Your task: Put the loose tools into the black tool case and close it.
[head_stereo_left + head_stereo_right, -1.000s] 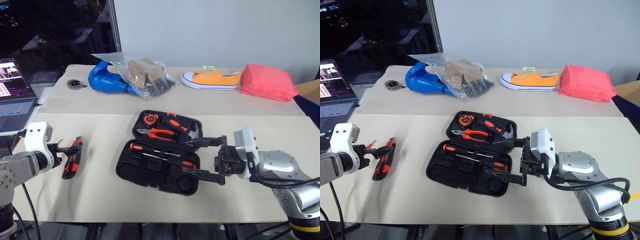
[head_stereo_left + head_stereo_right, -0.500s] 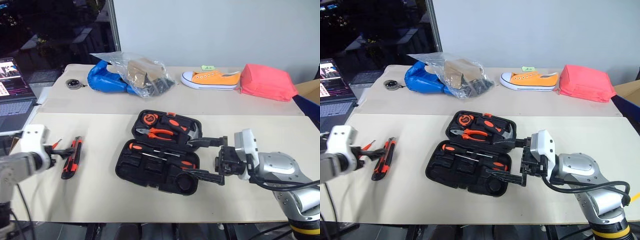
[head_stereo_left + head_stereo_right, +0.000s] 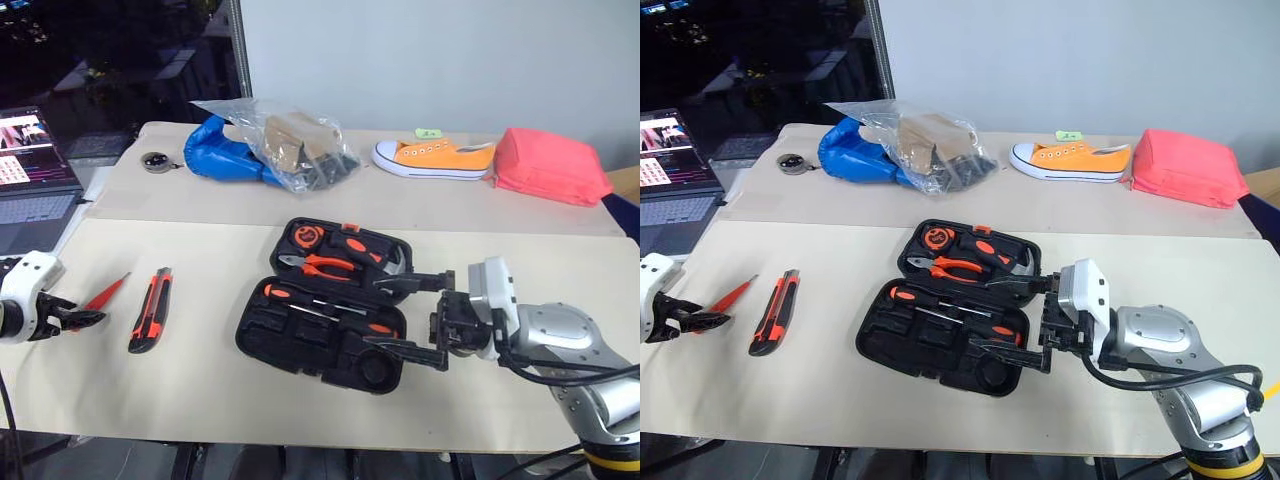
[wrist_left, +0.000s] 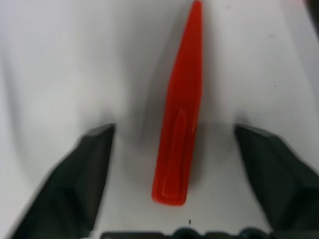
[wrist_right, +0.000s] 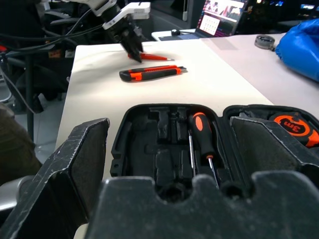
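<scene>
The black tool case [image 3: 300,335] lies open mid-table, with two screwdrivers [image 5: 202,132], pliers [image 3: 320,265], a hammer and a tape measure [image 5: 294,124] in its slots. The black-orange utility knife [image 3: 150,310] lies on the table to its left. Further left is the slim red tool [image 3: 108,292]. My left gripper [image 4: 173,130] is open at the red tool's near end, a finger [image 4: 84,169] on each side, not touching it. My right gripper [image 3: 402,317] stands open at the case's right end, holding nothing.
A laptop [image 3: 35,170] sits at the far left. Along the back of the table are a small round object [image 3: 153,160], a clear bag over a blue bundle [image 3: 260,145], an orange shoe [image 3: 435,158] and a pink-red pouch [image 3: 550,165].
My left gripper has moved left, from beside the utility knife to the red tool's end. The right arm and the case have stayed put. The camera has shifted slightly.
</scene>
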Motion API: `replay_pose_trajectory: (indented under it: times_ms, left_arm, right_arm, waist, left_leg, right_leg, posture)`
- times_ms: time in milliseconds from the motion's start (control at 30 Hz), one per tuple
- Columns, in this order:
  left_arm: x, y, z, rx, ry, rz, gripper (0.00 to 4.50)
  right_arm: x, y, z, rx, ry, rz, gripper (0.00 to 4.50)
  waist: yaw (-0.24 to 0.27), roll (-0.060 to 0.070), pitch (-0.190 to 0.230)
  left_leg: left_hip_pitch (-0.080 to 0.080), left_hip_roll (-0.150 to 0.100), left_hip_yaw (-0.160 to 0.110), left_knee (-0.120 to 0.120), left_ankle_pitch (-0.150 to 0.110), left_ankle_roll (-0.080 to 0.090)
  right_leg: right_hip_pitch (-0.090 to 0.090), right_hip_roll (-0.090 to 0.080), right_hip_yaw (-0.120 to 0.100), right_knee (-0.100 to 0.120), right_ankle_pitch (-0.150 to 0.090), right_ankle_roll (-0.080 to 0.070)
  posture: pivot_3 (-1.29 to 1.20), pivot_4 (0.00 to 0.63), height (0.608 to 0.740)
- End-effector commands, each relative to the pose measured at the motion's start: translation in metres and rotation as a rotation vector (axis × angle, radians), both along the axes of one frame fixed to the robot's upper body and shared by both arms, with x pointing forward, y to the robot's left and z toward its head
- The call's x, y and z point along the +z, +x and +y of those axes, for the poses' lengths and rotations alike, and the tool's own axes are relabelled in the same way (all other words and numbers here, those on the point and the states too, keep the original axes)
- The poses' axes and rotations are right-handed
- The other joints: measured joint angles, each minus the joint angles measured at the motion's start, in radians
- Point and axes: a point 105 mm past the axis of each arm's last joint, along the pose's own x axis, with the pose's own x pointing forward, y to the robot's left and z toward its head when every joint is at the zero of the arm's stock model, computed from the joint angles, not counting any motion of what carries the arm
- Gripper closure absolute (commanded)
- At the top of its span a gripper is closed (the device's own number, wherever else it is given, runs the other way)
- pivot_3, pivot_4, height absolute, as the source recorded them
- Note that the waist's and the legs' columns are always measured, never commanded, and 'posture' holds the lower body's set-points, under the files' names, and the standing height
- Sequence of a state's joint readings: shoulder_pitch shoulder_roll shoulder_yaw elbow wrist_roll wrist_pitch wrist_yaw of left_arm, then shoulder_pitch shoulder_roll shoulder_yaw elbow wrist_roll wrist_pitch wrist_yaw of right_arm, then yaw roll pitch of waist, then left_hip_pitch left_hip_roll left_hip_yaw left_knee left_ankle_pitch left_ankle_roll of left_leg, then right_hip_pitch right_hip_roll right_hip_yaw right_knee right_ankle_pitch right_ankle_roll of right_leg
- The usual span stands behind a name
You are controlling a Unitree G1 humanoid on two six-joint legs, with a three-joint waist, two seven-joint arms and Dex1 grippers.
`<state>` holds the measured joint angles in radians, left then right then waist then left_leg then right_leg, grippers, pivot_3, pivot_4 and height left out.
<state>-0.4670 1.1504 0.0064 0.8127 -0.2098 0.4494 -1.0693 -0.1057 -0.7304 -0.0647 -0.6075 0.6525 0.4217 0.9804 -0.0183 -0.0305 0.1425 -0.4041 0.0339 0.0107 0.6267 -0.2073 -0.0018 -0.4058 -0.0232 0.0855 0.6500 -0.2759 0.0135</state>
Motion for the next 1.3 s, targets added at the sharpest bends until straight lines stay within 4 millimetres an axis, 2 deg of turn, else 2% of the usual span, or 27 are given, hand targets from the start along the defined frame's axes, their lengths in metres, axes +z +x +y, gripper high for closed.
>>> replay_pose_trajectory:
  times_ms: [33,67,100,133,167,200,267,333,367,467,533,667,800,933,1033,1300]
  left_arm:
    - [-0.005,-0.004,-0.003,-0.032,-0.056,0.004,2.64]
    - [-0.004,-0.003,-0.004,-0.039,-0.066,-0.006,2.84]
    - [0.002,-0.002,-0.007,-0.071,-0.078,-0.042,3.3]
    - [0.007,-0.002,-0.009,-0.093,-0.086,-0.067,3.57]
    - [0.021,0.002,-0.016,-0.129,-0.11,-0.122,3.9]
    - [0.031,0.004,-0.021,-0.154,-0.125,-0.159,3.9]
    - [0.063,0.01,-0.055,-0.312,-0.135,-0.238,3.9]
    - [0.079,0.01,-0.089,-0.453,-0.129,-0.257,3.9]
    - [0.084,0.01,-0.114,-0.57,-0.107,-0.252,3.9]
    - [0.087,0.009,-0.188,-0.871,-0.083,-0.221,3.9]
    - [0.082,0.01,-0.22,-1.0,-0.045,-0.202,3.9]
    - [0.061,0.013,-0.265,-1.194,0.021,-0.15,3.9]
    - [0.04,0.012,-0.283,-1.318,0.073,-0.094,3.9]
    - [0.026,0.016,-0.29,-1.39,0.143,-0.07,3.9]
    - [0.024,0.022,-0.286,-1.414,0.204,-0.038,3.9]
    - [0.017,0.027,-0.276,-1.475,0.323,0.021,3.9]
  right_arm:
    - [0.011,-0.007,-0.002,0.005,0.004,-0.041,0.0]
    - [0.011,-0.006,-0.002,0.003,0.003,-0.04,0.0]
    - [0.01,-0.006,-0.002,0.001,0.002,-0.039,0.0]
    - [0.01,-0.006,-0.003,0.0,0.001,-0.039,0.0]
    - [0.009,-0.006,-0.003,-0.003,0.0,-0.038,0.0]
    - [0.009,-0.005,-0.004,-0.005,0.0,-0.038,0.0]
    - [0.007,-0.005,-0.007,-0.014,-0.004,-0.034,0.0]
    - [0.006,-0.005,-0.009,-0.024,-0.006,-0.032,0.0]
    - [0.005,-0.006,-0.01,-0.032,-0.007,-0.03,0.0]
    - [0.001,-0.01,-0.016,-0.056,-0.02,-0.015,0.0]
    - [-0.002,-0.013,-0.02,-0.075,-0.04,-0.028,0.0]
    - [-0.007,-0.018,-0.035,-0.126,-0.072,-0.008,0.0]
    - [-0.013,-0.023,-0.052,-0.193,-0.107,0.004,0.0]
    - [-0.015,-0.026,-0.056,-0.226,-0.111,0.007,0.0]
    - [-0.015,-0.03,-0.055,-0.23,-0.11,0.007,0.0]
    - [-0.018,-0.033,-0.054,-0.246,-0.108,0.007,0.0]
  waist:
    - [-0.001,0.001,0.0]
    - [-0.002,0.001,0.0]
    - [-0.002,0.001,0.0]
    - [-0.002,0.001,0.0]
    - [-0.002,0.001,0.0]
    - [-0.001,0.0,0.0]
    - [0.002,-0.001,0.0]
    - [0.009,-0.001,0.0]
    - [0.013,-0.001,0.0]
    - [0.015,0.0,0.0]
    - [0.023,0.002,-0.001]
    - [0.002,0.004,-0.002]
    - [-0.014,0.004,-0.002]
    - [-0.021,0.004,-0.002]
    - [-0.02,0.004,-0.002]
    - [-0.019,0.004,-0.002]
  left_leg:
    - [0.0,0.0,0.0,0.0,0.0,0.0]
    - [0.0,0.0,0.0,0.0,0.0,0.0]
    - [0.0,0.0,0.0,0.0,0.0,0.0]
    - [0.0,0.0,0.0,0.001,0.0,0.0]
    - [0.0,0.0,0.0,0.001,0.0,0.0]
    - [0.0,0.0,0.0,0.002,0.0,0.0]
    - [0.0,0.001,0.0,0.004,0.0,0.0]
    - [-0.001,0.002,-0.002,0.006,0.0,0.0]
    - [-0.002,0.002,-0.002,0.006,0.0,0.0]
    - [0.0,0.002,0.001,0.007,0.0,0.0]
    - [-0.001,0.0,-0.001,0.007,0.0,0.0]
    - [-0.001,0.0,0.0,0.008,0.0,0.0]
    - [-0.001,0.001,-0.001,0.008,0.0,0.0]
    - [0.0,0.0,-0.001,0.01,0.0,0.0]
    - [0.0,0.0,-0.001,0.013,0.0,0.0]
    - [0.008,0.0,-0.001,0.013,0.001,0.001]
  right_leg:
    - [0.0,0.0,0.0,0.0,0.0,0.0]
    - [0.0,0.0,0.0,0.001,0.0,0.0]
    - [0.0,0.0,0.0,0.001,0.0,0.0]
    - [0.0,0.0,0.0,0.001,0.0,0.0]
    - [0.0,-0.001,0.0,0.002,0.0,0.0]
    - [0.001,-0.001,0.0,0.002,0.0,0.0]
    - [0.0,-0.002,0.0,0.004,0.0,0.001]
    - [0.001,-0.003,-0.002,0.005,0.0,0.001]
    - [0.002,-0.004,-0.004,0.005,-0.001,0.001]
    - [0.003,-0.004,-0.004,0.006,-0.001,0.002]
    - [0.004,-0.004,-0.005,0.006,-0.001,0.003]
    - [0.004,0.001,-0.001,0.007,-0.001,0.003]
    - [0.003,0.003,0.001,0.008,-0.001,0.002]
    - [0.004,0.003,0.001,0.009,-0.002,0.004]
    - [0.005,0.003,0.002,0.011,-0.005,0.01]
    - [0.014,0.003,0.002,0.009,-0.006,0.011]
  posture:
    - [0.0,0.15,0.74]
    - [0.0,0.15,0.74]
    - [0.0,0.15,0.74]
    - [0.0,0.15,0.74]
    - [0.0,0.15,0.74]
    - [0.0,0.15,0.74]
    - [0.0,0.15,0.74]
    - [0.0,0.15,0.74]
    - [0.0,0.15,0.74]
    - [0.0,0.15,0.74]
    - [0.0,0.15,0.74]
    - [0.0,0.15,0.74]
    - [0.0,0.15,0.74]
    - [0.0,0.15,0.74]
    - [0.0,0.15,0.74]
    - [0.0,0.15,0.74]
